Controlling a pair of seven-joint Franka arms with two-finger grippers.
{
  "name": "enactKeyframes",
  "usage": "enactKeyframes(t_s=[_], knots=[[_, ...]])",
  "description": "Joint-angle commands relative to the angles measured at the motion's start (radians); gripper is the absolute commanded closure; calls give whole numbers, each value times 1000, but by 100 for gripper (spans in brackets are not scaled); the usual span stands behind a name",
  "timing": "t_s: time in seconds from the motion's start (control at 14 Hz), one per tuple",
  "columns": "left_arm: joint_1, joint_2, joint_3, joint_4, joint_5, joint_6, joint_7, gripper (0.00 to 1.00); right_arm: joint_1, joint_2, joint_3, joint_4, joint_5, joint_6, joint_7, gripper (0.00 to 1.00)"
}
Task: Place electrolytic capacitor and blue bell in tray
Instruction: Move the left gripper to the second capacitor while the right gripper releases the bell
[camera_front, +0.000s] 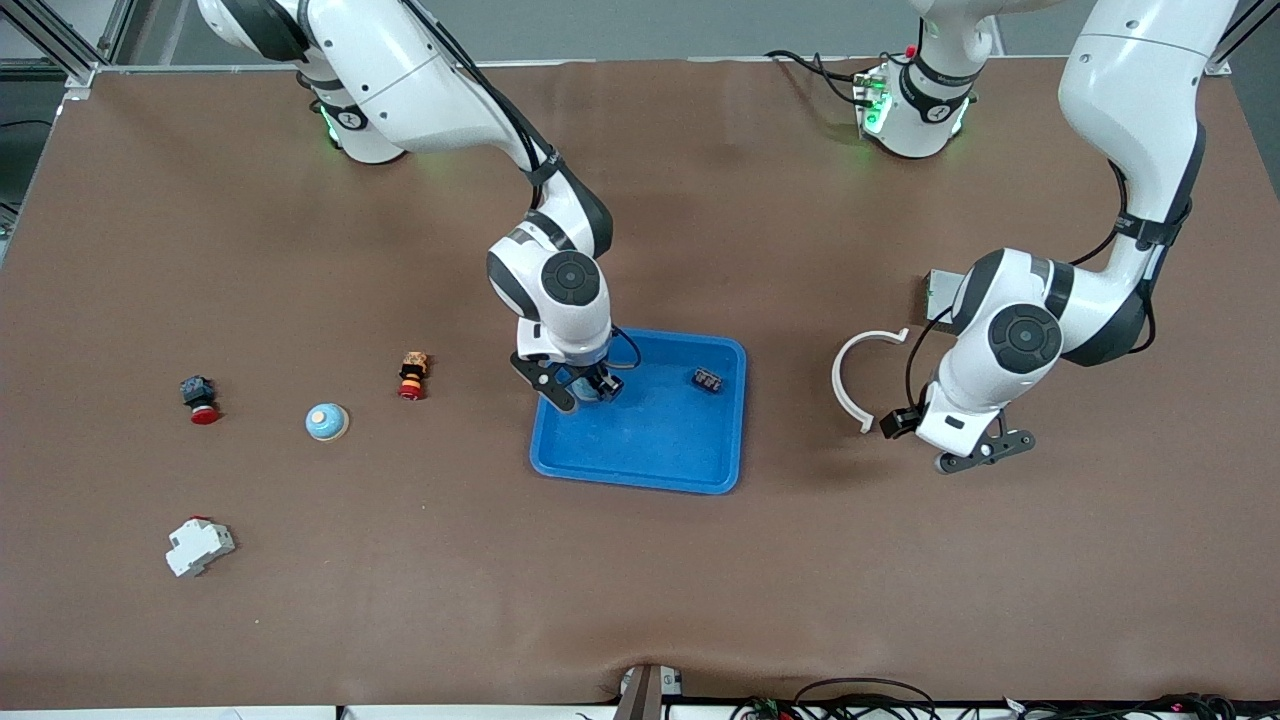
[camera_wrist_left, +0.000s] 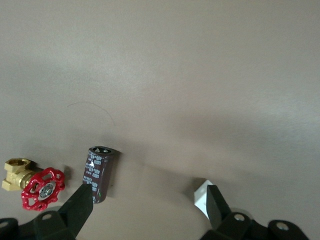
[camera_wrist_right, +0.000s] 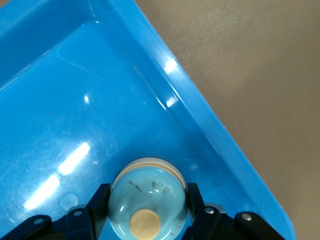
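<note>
Tray (camera_front: 650, 440) sits mid-table. The right gripper (camera_front: 585, 385) is low inside it, by the rim toward the right arm's end, fingers hugging the bell (camera_wrist_right: 148, 199), which looks down on or just off the floor. To release well: spread fully, then lift straight up without nudging the dome. The left gripper (camera_front: 985, 450) waits spread wide above bare table; the capacitor (camera_wrist_left: 100, 172) lies just beside one finger, outside the tray

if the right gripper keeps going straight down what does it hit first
Most likely the floor of the blue tray. The right gripper points down into it with the blue bell between its fingers, so the bell would touch first.
</note>
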Motion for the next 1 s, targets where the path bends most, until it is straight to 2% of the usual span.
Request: enactKeyframes(t_s=[0.0,0.36,0.64,0.93], knots=[[38,-20,-8,-61,33,51,74,0,32,34,-10,29,-40,5,30,0],[87,-14,-11,-107,34,94,164,0,12,25,-8,86,-38,-29,-28,0],[119,0,-13,-172,34,206,162,0,-50,-21,0,187,-22,-315,-240,0],[130,2,-14,-201,34,222,165,0,-175,-147,-2,126,-8,-351,-473,0]])
